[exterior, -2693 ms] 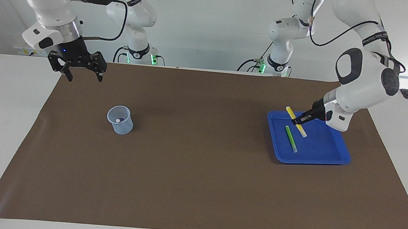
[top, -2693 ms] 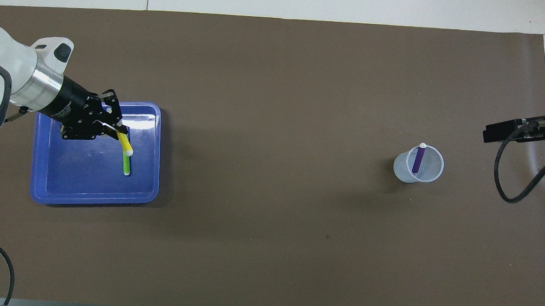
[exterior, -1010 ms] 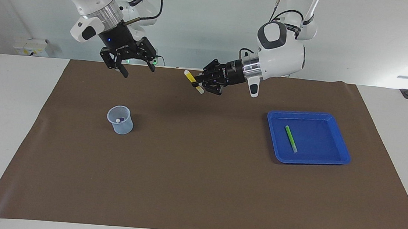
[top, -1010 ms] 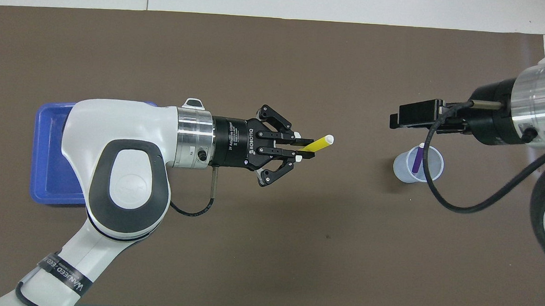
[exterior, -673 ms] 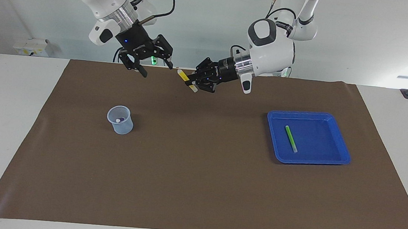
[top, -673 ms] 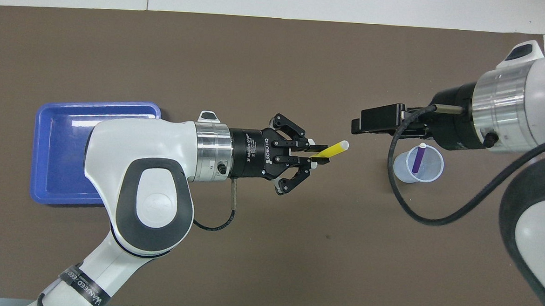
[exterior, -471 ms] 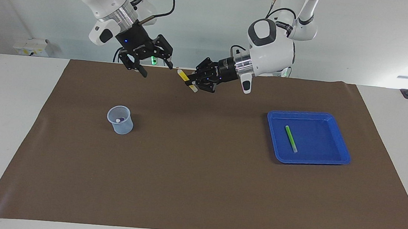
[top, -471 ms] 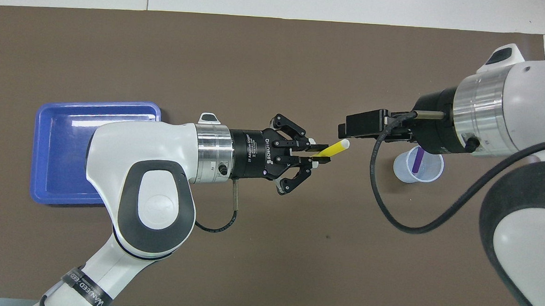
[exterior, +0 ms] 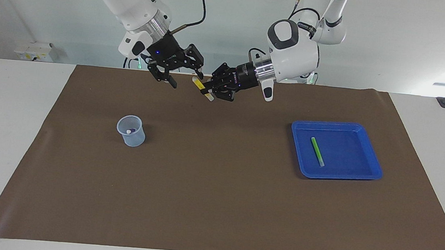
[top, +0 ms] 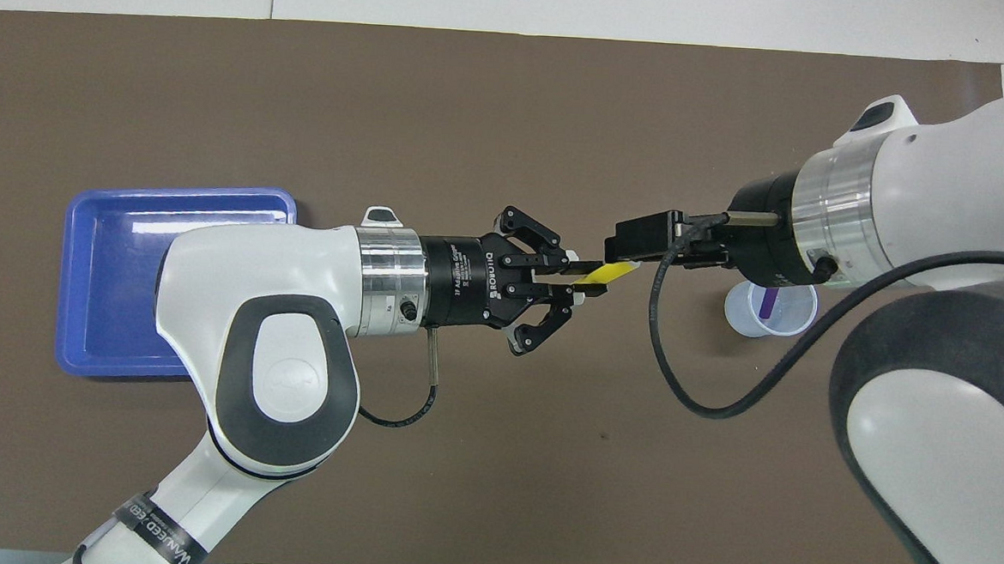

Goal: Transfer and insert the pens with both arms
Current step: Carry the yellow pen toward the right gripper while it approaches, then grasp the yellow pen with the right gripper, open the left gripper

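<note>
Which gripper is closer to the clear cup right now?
Right. The right gripper hangs open at the yellow pen, toward the cup's end; the left gripper, holding that pen, is over mid-table.

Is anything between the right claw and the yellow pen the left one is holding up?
Nothing visible. The left claw grips the yellow pen in the air over the brown mat, and the right claw stands open at the pen's free end.

White arms [top: 268, 321], black cables, seemingly "ROBOTIQ"-marked.
</note>
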